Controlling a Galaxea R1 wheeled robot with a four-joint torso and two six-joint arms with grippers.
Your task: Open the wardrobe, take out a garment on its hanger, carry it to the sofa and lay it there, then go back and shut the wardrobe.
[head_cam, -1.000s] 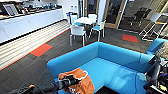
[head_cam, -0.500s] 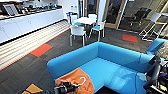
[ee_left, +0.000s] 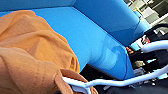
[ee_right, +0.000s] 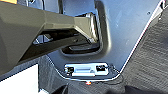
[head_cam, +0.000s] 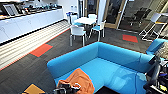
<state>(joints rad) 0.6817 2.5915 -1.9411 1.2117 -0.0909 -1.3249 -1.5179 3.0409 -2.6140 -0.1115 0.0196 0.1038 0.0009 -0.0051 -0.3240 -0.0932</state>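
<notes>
Turquoise fabric dominated: the sofa [head_cam: 110, 67] ran across the room in an L, low-backed, broad seat facing the robot. Beyond it, dark carpet with orange patches, a white counter [head_cam: 30, 22] along the wall, a small white table [head_cam: 86, 20] with white chairs [head_cam: 78, 32] well apart from the sofa.

On the near end of the seat lay the garment [head_cam: 80, 81], burnt-orange, bunched in folds, its bulk resting on the cushion (lettering hidden in the creases). In the left wrist view the orange cloth [ee_left: 32, 55] spread over the blue cushion [ee_left: 87, 37], and the thin white hanger [ee_left: 105, 82] stuck out from its edge, past the seat's front.

Left gripper [head_cam: 67, 88] sat dark at the garment's near edge, touching or just beside it; whether its fingers were spread or pinching the hanger, could not tell. Right gripper's state likewise could not be told.

Judgement: the laying-down step was in hand, nearly done. Next move calls for a clean withdrawal of the left gripper, hanger clear of the fingers.
</notes>
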